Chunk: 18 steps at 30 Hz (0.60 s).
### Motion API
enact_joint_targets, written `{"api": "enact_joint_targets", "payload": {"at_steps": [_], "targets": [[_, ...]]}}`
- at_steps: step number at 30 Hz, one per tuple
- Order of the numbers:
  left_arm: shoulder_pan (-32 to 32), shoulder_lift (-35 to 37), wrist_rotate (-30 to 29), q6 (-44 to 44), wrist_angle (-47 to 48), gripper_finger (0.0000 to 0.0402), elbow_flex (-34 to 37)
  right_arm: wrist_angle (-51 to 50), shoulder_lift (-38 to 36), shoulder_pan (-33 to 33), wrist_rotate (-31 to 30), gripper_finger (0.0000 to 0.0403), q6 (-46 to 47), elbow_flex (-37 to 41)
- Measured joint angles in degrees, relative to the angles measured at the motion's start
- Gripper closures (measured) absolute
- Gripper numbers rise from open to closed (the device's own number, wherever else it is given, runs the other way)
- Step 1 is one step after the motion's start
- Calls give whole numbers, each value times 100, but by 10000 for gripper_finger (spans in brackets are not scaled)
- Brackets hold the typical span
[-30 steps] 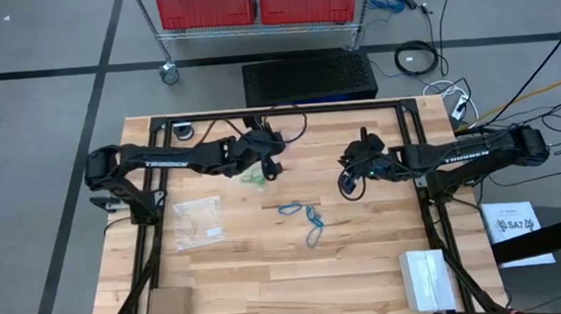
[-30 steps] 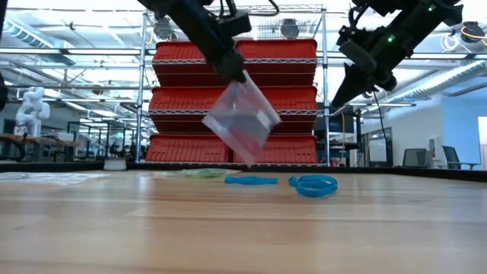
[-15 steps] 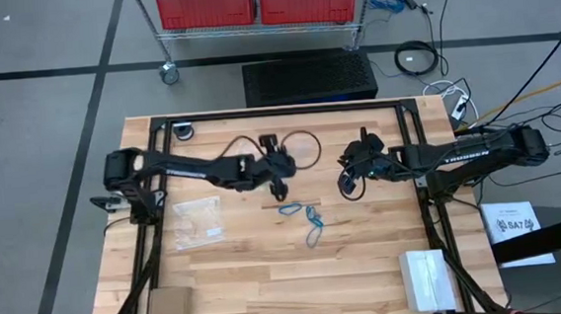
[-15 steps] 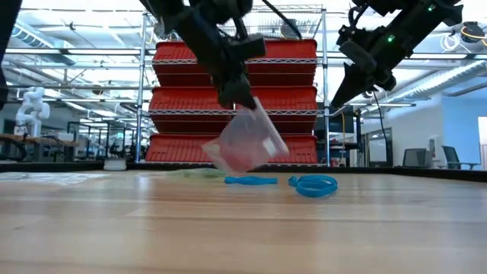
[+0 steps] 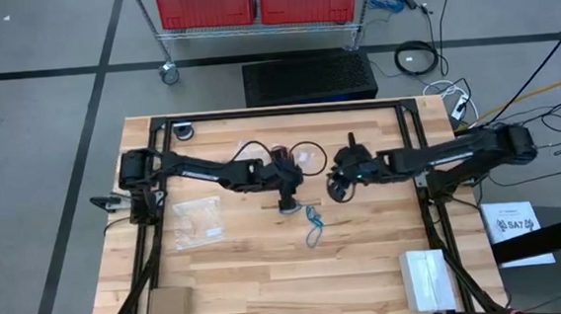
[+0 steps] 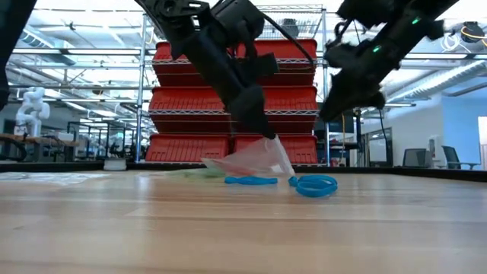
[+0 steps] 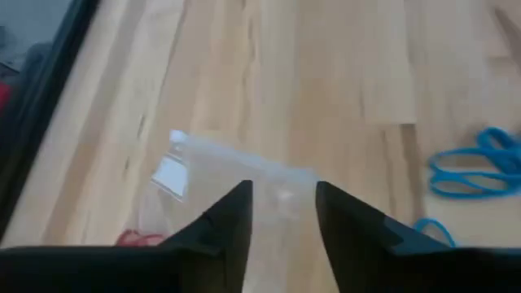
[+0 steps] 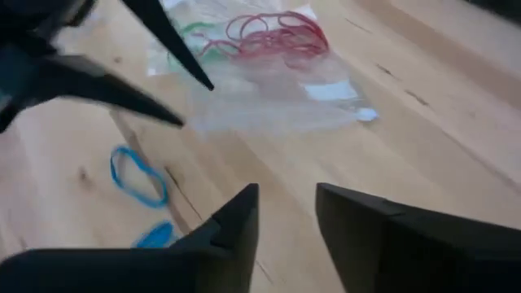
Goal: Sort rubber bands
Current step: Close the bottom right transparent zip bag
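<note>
Wooden table: left gripper, fingers apart, above clear bag; blue bands just beside; right gripper apart, farther.

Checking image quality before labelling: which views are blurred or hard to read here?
Left wrist view: soft; clear bag barely stands out from the wood, blue rubber bands fuzzy. Right wrist view: left pincer blurred, red rubber bands readable. Low view: bright background, arms dark. High view: sharp, bands tiny.

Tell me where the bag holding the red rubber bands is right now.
The clear bag with the red rubber bands lies on the table's middle, just under the left gripper, beside the blue rubber bands.
</note>
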<state>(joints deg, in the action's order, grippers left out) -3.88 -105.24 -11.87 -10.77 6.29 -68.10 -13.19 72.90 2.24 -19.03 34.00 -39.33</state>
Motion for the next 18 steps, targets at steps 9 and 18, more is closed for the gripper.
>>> {"api": "enact_joint_targets", "payload": {"at_steps": [9, 18], "targets": [[-101, 901, 485, 303, 318, 240, 274, 1438, 1508, 546, 551, 183, 988, -2], [-636, 1649, 943, 882, -1041, 240, 1492, 2920, 2553, 820, 560, 186, 1261, -26]]}}
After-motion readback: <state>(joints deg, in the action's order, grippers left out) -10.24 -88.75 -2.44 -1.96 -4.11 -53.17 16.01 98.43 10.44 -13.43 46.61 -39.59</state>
